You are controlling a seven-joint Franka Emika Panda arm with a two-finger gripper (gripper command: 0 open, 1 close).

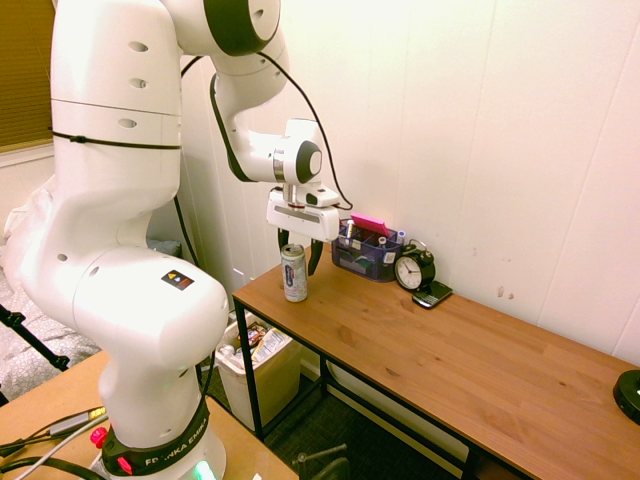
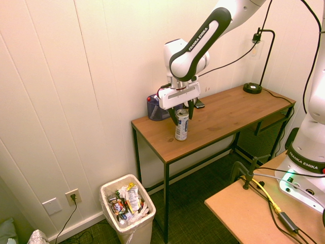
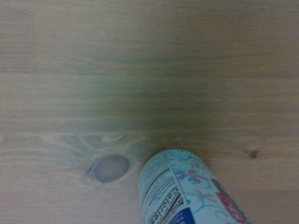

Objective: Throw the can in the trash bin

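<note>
The slim silver-white can [image 1: 293, 275] stands upright near the left end of the wooden table [image 1: 450, 350], also seen as the can [image 2: 181, 126] in the second exterior view. My gripper [image 1: 299, 256] is down over it, open, with one finger on each side of the can's upper part [image 2: 183, 118]. The wrist view shows the can's printed side [image 3: 187, 191] against the wood grain. The cream-white trash bin [image 2: 139, 231] sits on the floor below the table's end, holding several bits of rubbish; the first exterior view has this bin [image 1: 272, 385] under the table's left edge.
A blue desk organiser [image 1: 365, 255], a black alarm clock [image 1: 413, 270] and a phone [image 1: 432, 295] stand by the wall behind the can. A black lamp base [image 2: 252, 87] sits at the table's far end. The table edge lies just left of the can.
</note>
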